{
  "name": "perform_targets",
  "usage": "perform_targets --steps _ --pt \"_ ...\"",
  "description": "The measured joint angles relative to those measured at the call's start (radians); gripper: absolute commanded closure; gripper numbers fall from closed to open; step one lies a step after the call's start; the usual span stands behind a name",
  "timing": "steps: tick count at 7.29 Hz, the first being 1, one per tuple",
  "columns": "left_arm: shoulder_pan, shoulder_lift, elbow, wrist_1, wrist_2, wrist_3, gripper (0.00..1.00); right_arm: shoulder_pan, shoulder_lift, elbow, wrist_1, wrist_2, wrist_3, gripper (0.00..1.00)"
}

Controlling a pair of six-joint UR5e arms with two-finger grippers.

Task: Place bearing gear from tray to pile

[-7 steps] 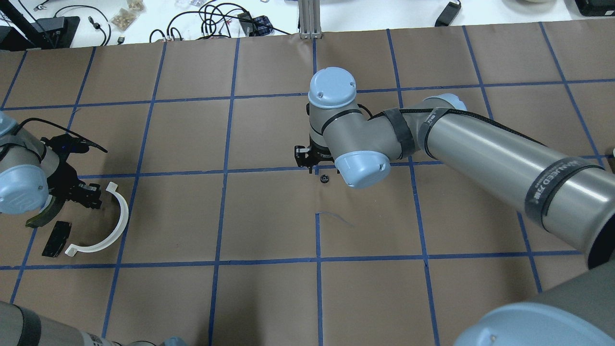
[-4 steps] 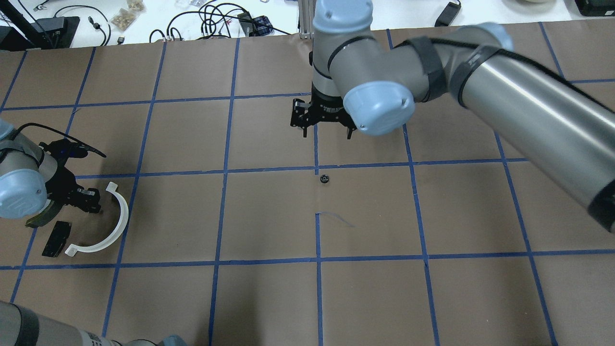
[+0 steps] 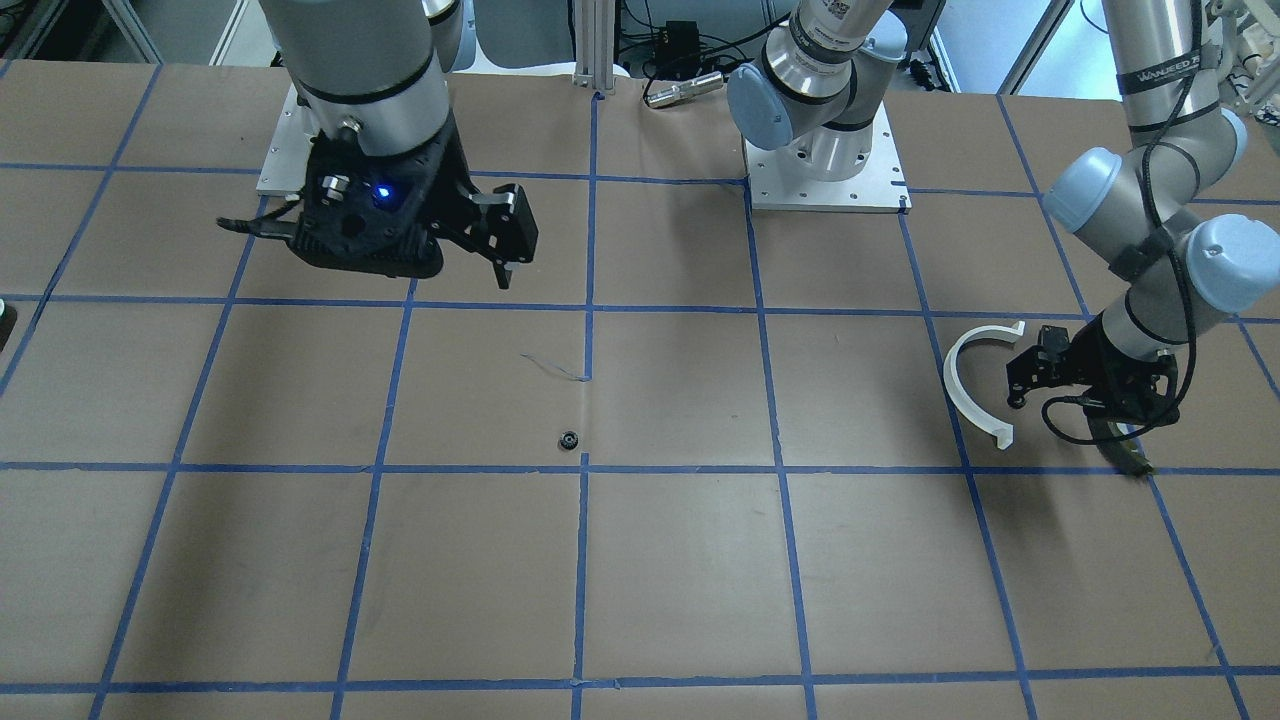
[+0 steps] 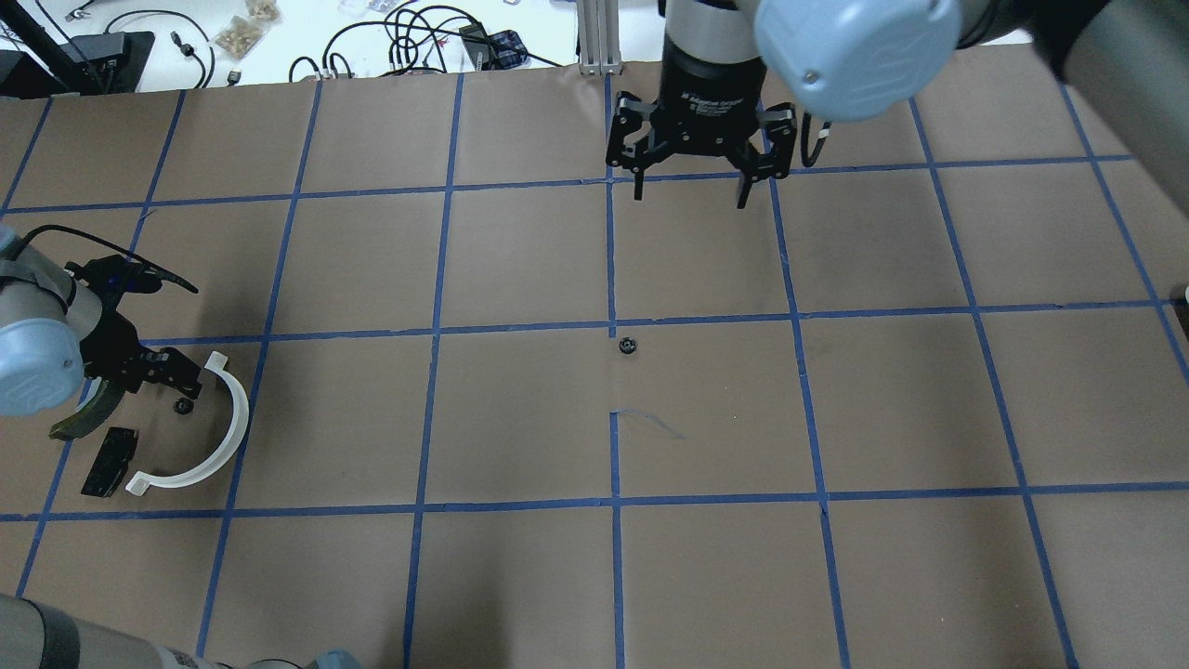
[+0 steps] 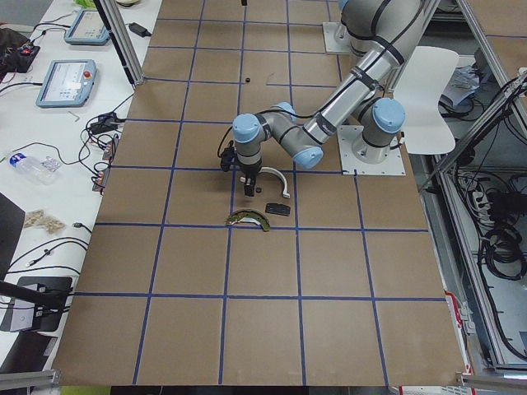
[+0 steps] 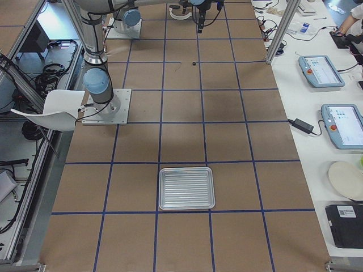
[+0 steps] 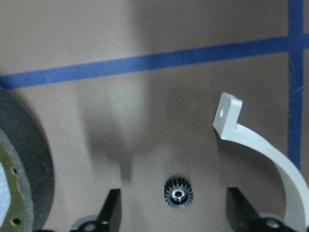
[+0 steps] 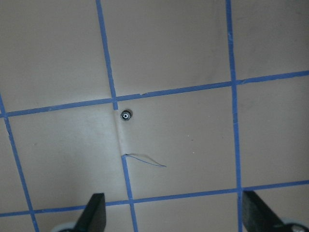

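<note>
One small black bearing gear [image 4: 628, 347] lies alone on the paper at the table's middle, also in the right wrist view [image 8: 126, 115]. My right gripper [image 4: 689, 186] hangs open, high and well beyond it. A second bearing gear [image 7: 178, 191] lies flat in the pile, between the spread fingers of my open left gripper [image 7: 176, 217], which touch nothing. The pile holds a white half-ring arc [image 4: 218, 427], a flat black pad [image 4: 110, 461] and an olive brake-shoe piece [image 4: 79, 418]. The ribbed metal tray [image 6: 186, 188] sits far off toward the right end.
Brown paper with a blue tape grid covers the table [image 4: 520, 576]. Cables and small items lie along the white far edge [image 4: 409, 37]. Side benches hold pendants and a plate [image 6: 346, 180]. A loose thread [image 4: 650, 423] lies near the middle gear.
My right gripper has risen and drawn back to the far side, leaving the middle gear on the paper. My left gripper shifted slightly, and a gear now shows beside the white arc.
</note>
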Motion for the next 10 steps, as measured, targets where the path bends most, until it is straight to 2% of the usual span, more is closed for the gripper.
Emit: perform_targets --steps 2,4,6,8,10 --pt "-0.081 0.037 0.078 -0.054 0.013 -0.065 0.00 -0.020 -0.042 0.050 -0.025 -0.049 -0.070 0.00" --pt "-0.213 0.052 0.193 -0.191 0.010 -0.238 0.00 -0.023 -0.105 0.157 -0.148 -0.061 -0.077 0.00" --pt "-0.382 0.039 0.266 -0.250 0.002 -0.459 0.00 -0.051 -0.144 0.213 -0.251 -0.063 -0.088 0.00" --pt "-0.546 0.019 0.281 -0.259 -0.031 -0.621 0.00 -0.134 -0.160 0.207 -0.235 -0.056 -0.146 0.00" --pt "-0.678 -0.011 0.279 -0.251 -0.074 -0.688 0.00 -0.165 -0.172 0.207 -0.219 -0.056 -0.170 0.00"
